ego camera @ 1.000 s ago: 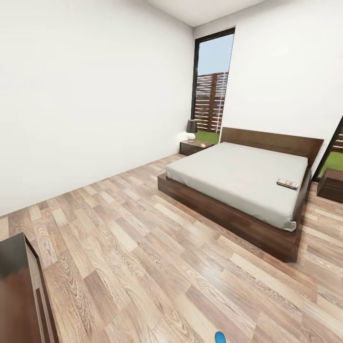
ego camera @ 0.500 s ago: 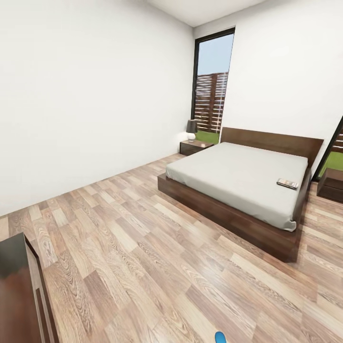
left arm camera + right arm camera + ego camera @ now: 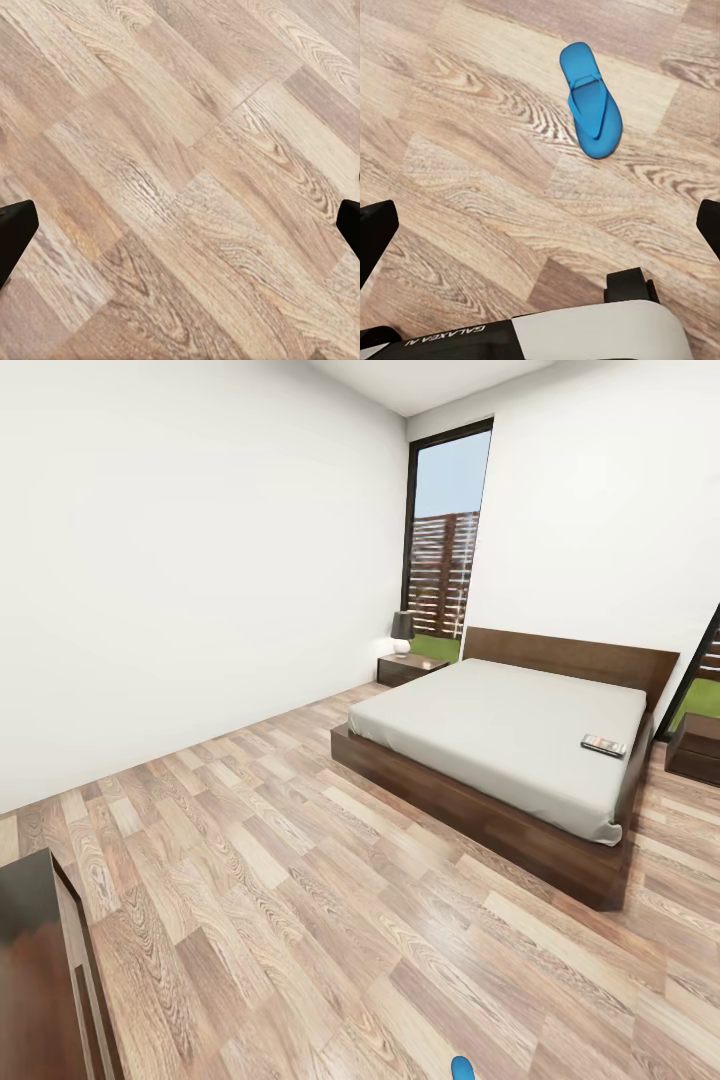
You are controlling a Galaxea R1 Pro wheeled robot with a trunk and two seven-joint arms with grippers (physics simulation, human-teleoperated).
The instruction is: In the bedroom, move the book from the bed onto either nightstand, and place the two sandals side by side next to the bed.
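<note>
The bed (image 3: 510, 735) with a pale mattress and dark wooden frame stands at the right of the bedroom. The book (image 3: 603, 745) lies flat on the mattress near its right edge. One nightstand (image 3: 407, 667) sits left of the headboard, another nightstand (image 3: 698, 748) at the right edge of the head view. A blue sandal (image 3: 591, 100) lies flat on the plank floor, sole down; its tip (image 3: 461, 1069) peeks in at the bottom of the head view. My left gripper (image 3: 180, 225) is open over bare floor. My right gripper (image 3: 540, 225) is open above the floor, apart from the sandal.
A dark brown dresser corner (image 3: 45, 980) is at the lower left. A small lamp (image 3: 401, 630) stands on the left nightstand. A tall dark-framed window (image 3: 447, 540) is behind it. Wide wood floor (image 3: 300, 860) lies between me and the bed. My white base (image 3: 585, 334) shows below the right wrist.
</note>
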